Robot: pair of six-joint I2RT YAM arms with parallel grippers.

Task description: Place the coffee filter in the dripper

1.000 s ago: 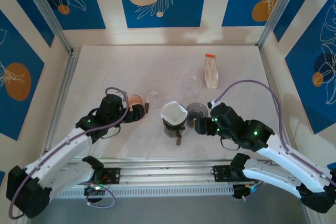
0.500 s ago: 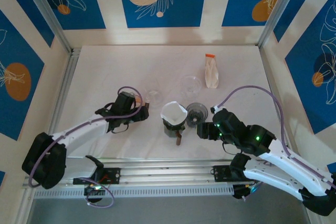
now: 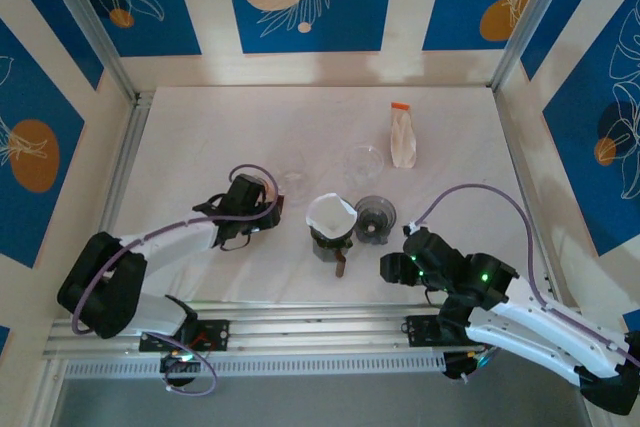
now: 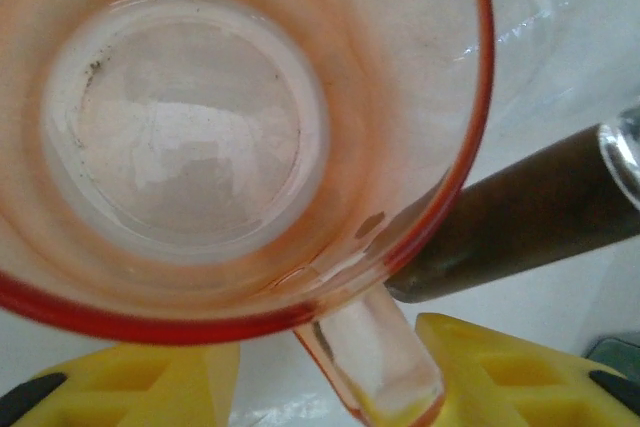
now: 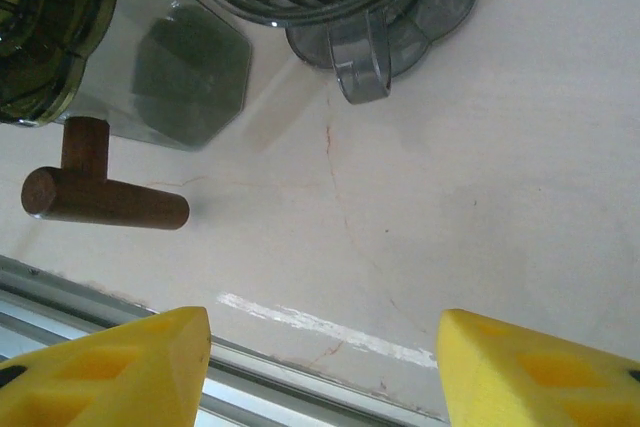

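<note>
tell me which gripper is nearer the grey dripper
right. right gripper sits just on the near side of the grey dripper; left gripper is farther left, at the pink cup

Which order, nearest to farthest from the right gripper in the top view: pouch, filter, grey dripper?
1. Grey dripper, just beyond the right gripper.
2. Filter, farther left.
3. Pouch, far back.

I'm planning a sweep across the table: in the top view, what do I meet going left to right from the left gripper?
left gripper → small clear glass → white coffee filter → grey dripper → white pouch with orange cap. Left out for overlap: clear cup, right gripper.
</note>
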